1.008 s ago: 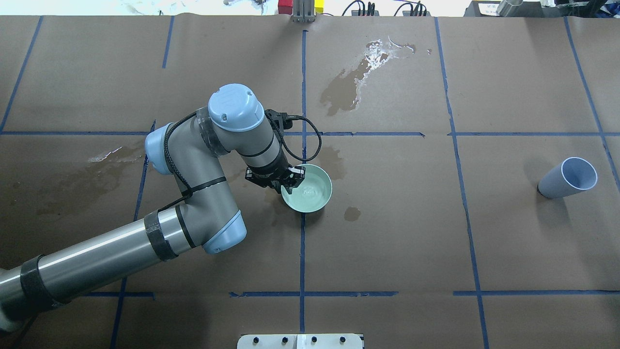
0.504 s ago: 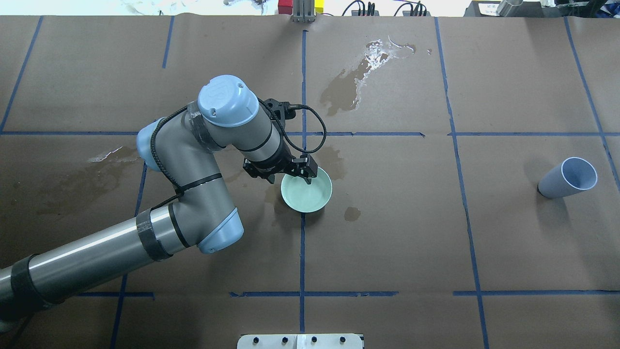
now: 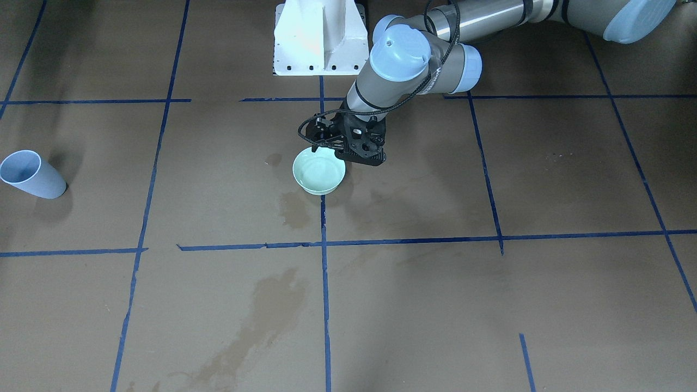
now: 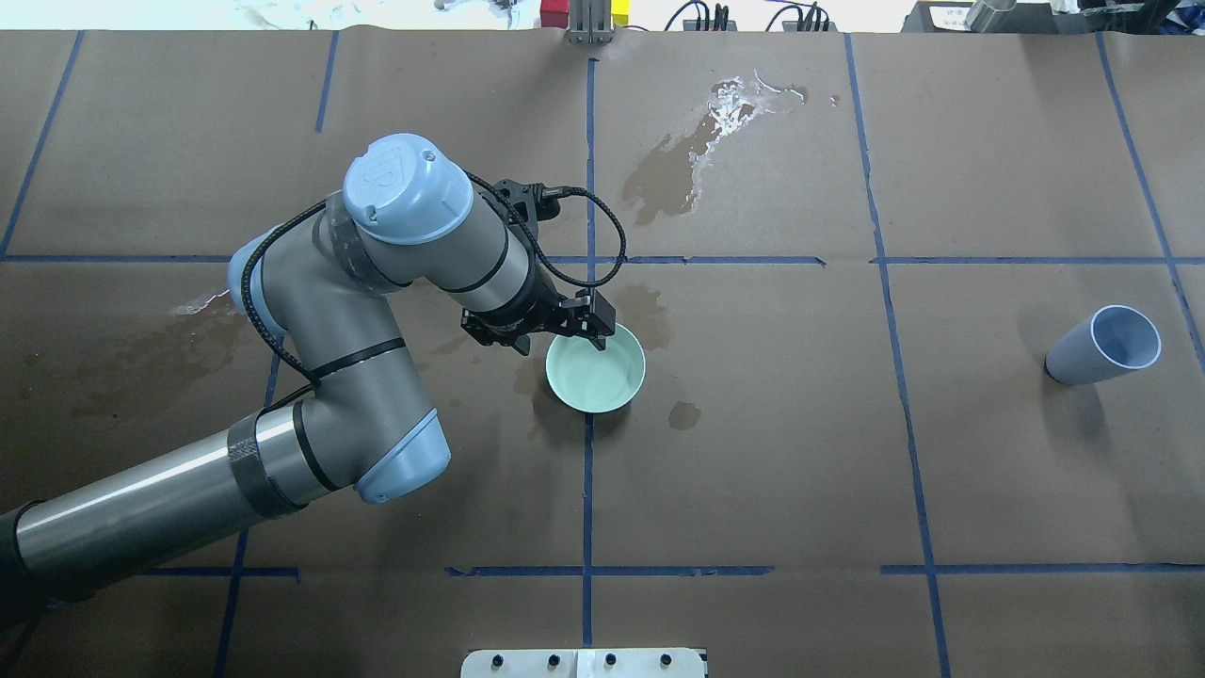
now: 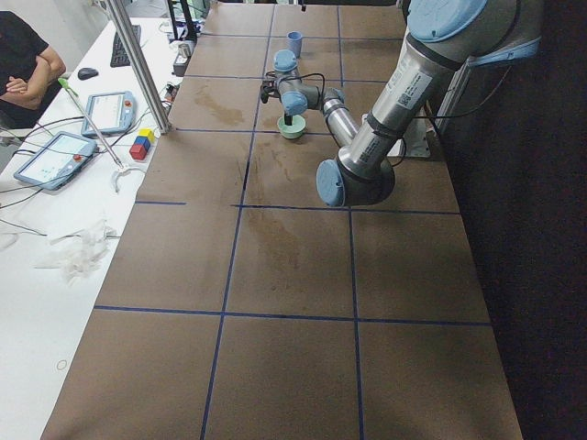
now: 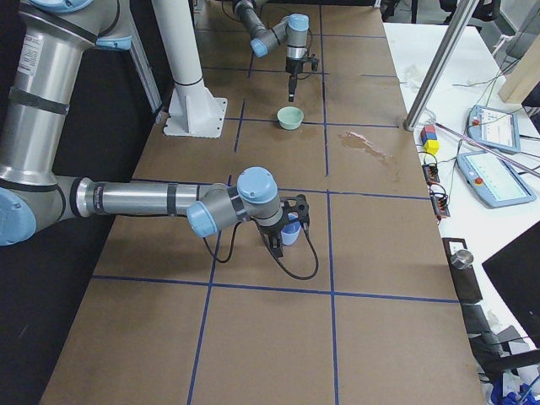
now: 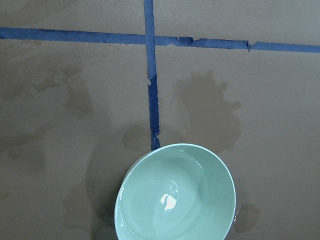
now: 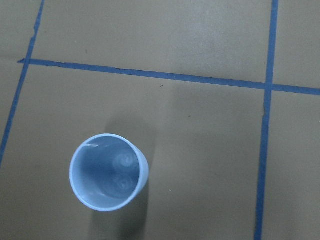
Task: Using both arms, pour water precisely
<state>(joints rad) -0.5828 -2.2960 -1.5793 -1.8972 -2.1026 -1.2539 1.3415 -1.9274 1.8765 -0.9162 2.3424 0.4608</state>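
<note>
Upward goes the left arm (image 4: 377, 311) since a second ago, and the left fingers (image 4: 600, 336), then on the rim of the bowl (image 4: 596, 377), now hang wide and empty above its far-left edge. Nearest, the bowl sits on the table (image 4: 753, 471) with water (image 7: 172, 192) pooled shallow inside. Right of it, well apart, the cup (image 4: 1101, 347) stands below the right arm (image 6: 169, 201); the right fingers (image 6: 275, 244) are wide open. Farther off lie wet stains (image 4: 673, 169). Clearing off probably wants a straight lift, fingers kept wide, so the bowl is not nudged.
</note>
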